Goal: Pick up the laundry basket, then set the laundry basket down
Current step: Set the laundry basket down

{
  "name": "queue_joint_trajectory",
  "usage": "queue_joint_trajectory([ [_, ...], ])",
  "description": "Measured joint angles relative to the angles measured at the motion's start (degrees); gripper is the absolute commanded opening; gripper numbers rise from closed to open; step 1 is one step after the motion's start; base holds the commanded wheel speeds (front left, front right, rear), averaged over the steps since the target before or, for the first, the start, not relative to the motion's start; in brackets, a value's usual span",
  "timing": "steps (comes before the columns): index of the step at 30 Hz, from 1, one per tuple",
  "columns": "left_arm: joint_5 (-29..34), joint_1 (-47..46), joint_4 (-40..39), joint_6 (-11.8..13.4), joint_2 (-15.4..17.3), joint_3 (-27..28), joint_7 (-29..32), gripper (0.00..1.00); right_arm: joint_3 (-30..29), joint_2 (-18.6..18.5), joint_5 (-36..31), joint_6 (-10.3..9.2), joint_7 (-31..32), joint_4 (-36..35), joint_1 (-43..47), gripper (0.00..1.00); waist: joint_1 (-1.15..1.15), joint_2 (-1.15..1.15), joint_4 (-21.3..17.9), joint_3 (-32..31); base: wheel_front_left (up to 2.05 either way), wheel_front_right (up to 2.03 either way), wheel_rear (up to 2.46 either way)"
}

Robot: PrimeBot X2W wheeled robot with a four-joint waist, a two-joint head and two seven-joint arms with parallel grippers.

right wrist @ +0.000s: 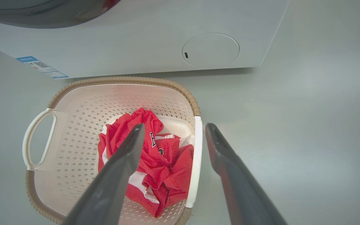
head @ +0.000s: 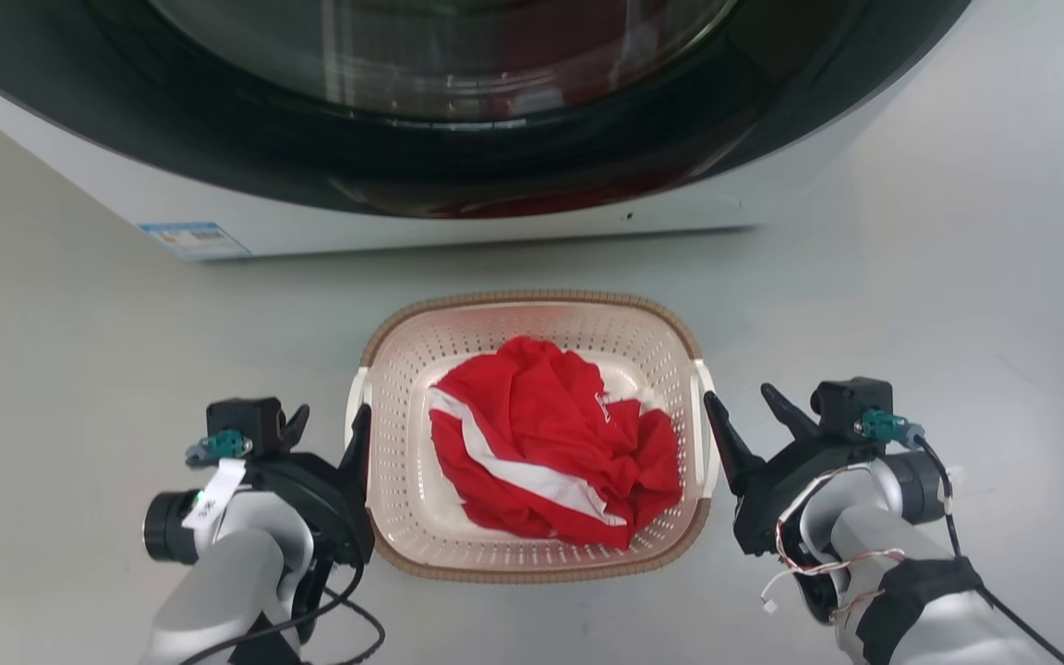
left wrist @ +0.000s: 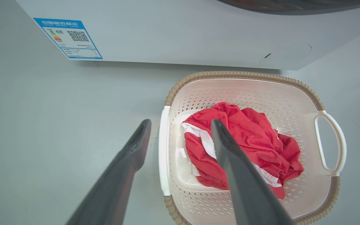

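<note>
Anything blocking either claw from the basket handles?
Nothing visible. Both open: left claw lines up over the left handle, right claw over the right handle. The red garment lies low in the basket, under the rim.

Laundry basket (head: 403, 388): cream-white, walls perforated in a grid of small diamond holes. Rim (head: 532, 297) tan-brown, woven-look ribbing. Side handles (left wrist: 339, 140) plain white. Garment (head: 550, 434) inside: bright red, white stripes, bit of black lettering. Washing machine (head: 495, 231): white body, glossy black door ring, dark glass with red reflections. Label (head: 193, 239) on it: white, blue border, small QR code. Floor (head: 52, 369) pale grey, plain. Left gripper (head: 332, 413) and right gripper (head: 737, 395): dark grey-black fingers, silver-grey forearms, teal connectors (head: 225, 445).
</note>
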Motion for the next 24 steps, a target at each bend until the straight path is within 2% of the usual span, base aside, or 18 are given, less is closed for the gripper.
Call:
queue_joint_trajectory([
  [8, -0.2, 4.5, -3.3, 0.0, 0.3, 1.5, 0.0, 1.0, -2.8, -0.5, 0.0, -1.6, 0.0, -4.0, 5.1, 1.0, 0.0, 0.0, -0.3, -5.2, 0.0, 0.0, 0.0],
  [12, 0.0, 6.9, -6.3, 0.2, 1.5, 2.0, 0.0, 1.0, -4.7, -1.5, 0.0, -2.68, 0.0, -7.0, 7.7, 1.0, 0.0, 0.0, -0.3, -7.9, 0.0, 0.0, 0.0],
  [18, 1.1, 10.6, -12.2, 1.8, 2.4, 3.2, 0.0, 1.0, -6.8, -2.2, -1.2, -4.55, 0.0, -12.4, 11.0, 1.0, 0.0, 0.0, -0.4, -11.8, 0.0, 0.0, 0.0],
  [24, 3.8, 14.1, -21.1, 4.7, 3.5, 4.4, 0.0, 1.0, -9.1, -4.2, -4.0, -7.03, 0.0, -19.9, 13.6, 1.0, 0.0, 0.0, -0.3, -15.6, 0.0, 0.0, 0.0],
])
